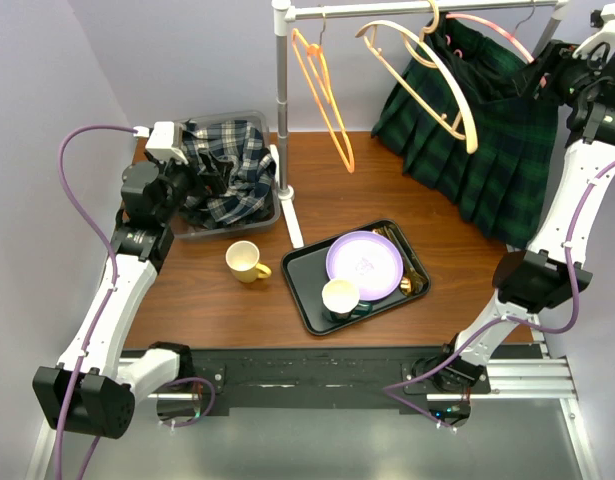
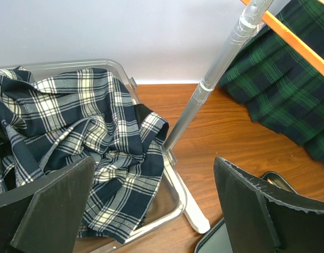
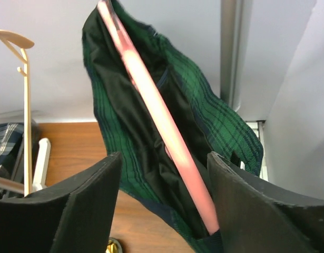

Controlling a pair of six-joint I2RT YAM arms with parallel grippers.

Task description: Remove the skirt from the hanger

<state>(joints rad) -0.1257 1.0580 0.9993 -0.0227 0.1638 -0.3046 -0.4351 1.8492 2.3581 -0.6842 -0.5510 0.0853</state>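
A dark green plaid skirt (image 1: 487, 140) hangs on a pink hanger (image 1: 492, 32) from the rack's rail (image 1: 427, 8) at the back right. In the right wrist view the pink hanger arm (image 3: 156, 110) runs down inside the skirt's open waistband (image 3: 204, 116). My right gripper (image 3: 164, 211) is open, level with the skirt's right end, with the hanger tip and waistband between its fingers. My left gripper (image 2: 151, 211) is open and empty above the grey bin (image 1: 267, 215) at the back left.
The bin holds a navy and white plaid cloth (image 1: 227, 165). An orange hanger (image 1: 322, 95) and a wooden hanger (image 1: 427, 85) hang on the rail. The rack pole (image 1: 282, 110) stands mid-table. A black tray (image 1: 312, 290) holds a purple plate (image 1: 365, 262) and a cup (image 1: 339, 297). A yellow mug (image 1: 245, 262) stands beside it.
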